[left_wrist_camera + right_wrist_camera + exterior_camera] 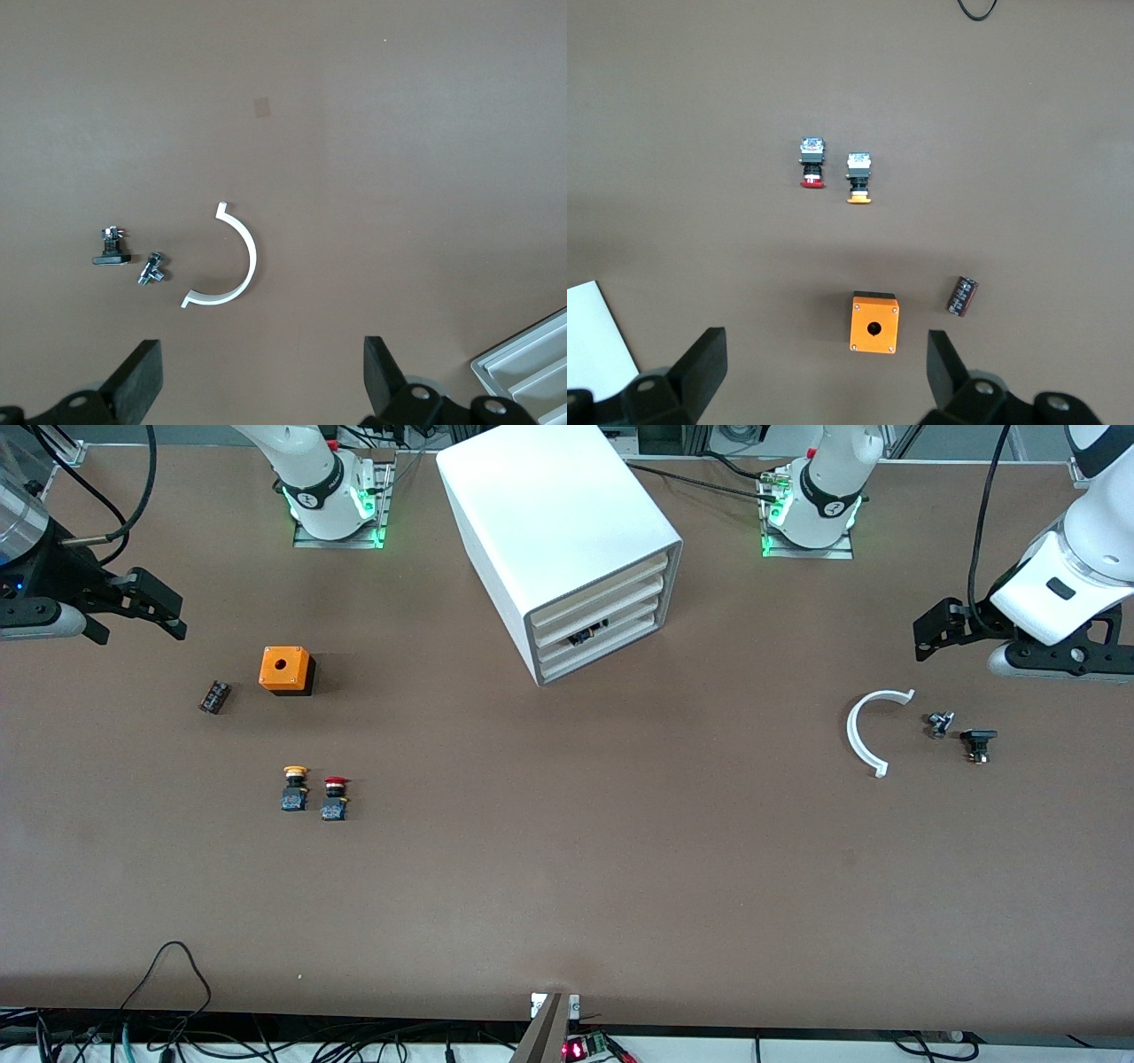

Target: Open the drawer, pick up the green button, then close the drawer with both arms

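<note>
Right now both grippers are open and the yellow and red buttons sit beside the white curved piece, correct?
Not quite. The yellow button and red button sit near the orange box, at the right arm's end; the white curved piece lies at the left arm's end. The front view shows it. Both grippers are open.

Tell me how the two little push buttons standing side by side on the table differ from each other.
The yellow-capped button has a yellow-orange top, while the red-capped button has a red top. The yellow one stands a little farther from the front camera and closer to the right arm's end of the table; the red one sits slightly nearer the camera. Both are small, have dark bodies with blue bases, and stand apart, untouched.
</note>
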Available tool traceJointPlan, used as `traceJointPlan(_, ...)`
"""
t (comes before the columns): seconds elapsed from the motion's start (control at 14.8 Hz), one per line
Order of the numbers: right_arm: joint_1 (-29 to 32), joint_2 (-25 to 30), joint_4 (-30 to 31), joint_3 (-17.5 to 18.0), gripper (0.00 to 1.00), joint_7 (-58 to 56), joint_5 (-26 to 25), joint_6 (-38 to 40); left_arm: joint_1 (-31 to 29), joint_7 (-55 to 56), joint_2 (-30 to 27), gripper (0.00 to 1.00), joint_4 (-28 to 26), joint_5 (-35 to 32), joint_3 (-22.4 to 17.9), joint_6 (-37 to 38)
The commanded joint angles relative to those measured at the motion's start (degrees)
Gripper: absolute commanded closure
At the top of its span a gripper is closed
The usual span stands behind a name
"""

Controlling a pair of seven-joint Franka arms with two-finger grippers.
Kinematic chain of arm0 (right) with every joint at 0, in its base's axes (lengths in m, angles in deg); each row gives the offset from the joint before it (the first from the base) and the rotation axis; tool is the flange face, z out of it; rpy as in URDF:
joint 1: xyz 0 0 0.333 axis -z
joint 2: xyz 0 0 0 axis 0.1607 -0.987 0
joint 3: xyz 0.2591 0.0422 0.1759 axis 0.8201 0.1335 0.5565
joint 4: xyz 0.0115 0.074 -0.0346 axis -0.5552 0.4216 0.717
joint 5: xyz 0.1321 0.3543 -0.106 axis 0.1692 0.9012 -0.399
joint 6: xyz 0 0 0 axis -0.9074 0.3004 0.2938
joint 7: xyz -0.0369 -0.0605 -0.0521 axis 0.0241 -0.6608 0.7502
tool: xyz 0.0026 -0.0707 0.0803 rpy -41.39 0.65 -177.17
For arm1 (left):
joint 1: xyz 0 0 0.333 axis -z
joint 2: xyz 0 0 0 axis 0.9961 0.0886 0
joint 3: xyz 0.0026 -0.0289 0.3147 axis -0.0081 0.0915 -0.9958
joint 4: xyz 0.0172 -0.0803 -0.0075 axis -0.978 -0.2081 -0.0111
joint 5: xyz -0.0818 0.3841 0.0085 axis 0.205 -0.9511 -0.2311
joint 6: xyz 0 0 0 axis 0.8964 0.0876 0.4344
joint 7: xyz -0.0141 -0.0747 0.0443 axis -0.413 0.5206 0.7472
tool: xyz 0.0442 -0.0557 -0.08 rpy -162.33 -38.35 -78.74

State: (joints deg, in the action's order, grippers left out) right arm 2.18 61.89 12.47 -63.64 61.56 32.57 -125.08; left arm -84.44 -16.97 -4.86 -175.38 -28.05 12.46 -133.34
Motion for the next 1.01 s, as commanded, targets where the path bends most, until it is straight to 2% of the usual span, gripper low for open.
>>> traceJointPlan(0.0,0.0,0.0,0.1,0.0,0.0,-0.4,-0.4,0.4,-0.4,-1.3,-0.9,0.0,-0.4,-0.8,0.1,0.2)
traceJointPlan(0.27,0.0,-2.6,-6.0,0.1,0.0,-0.9,0.1,1.7,-0.4,-1.3,-0.9,0.0,-0.4,-0.8,0.1,0.2)
traceJointPlan(0.47,-0.1,-3.2,-5.3,0.0,0.0,-0.7,0.1,4.0,-0.6,-1.2,-0.9,0.0,-0.4,-0.8,0.1,0.2)
traceJointPlan(0.95,-0.1,-9.6,-5.4,0.3,0.0,-0.6,-0.5,3.8,-0.4,-1.3,-0.4,0.0,-0.4,-0.5,0.1,0.4)
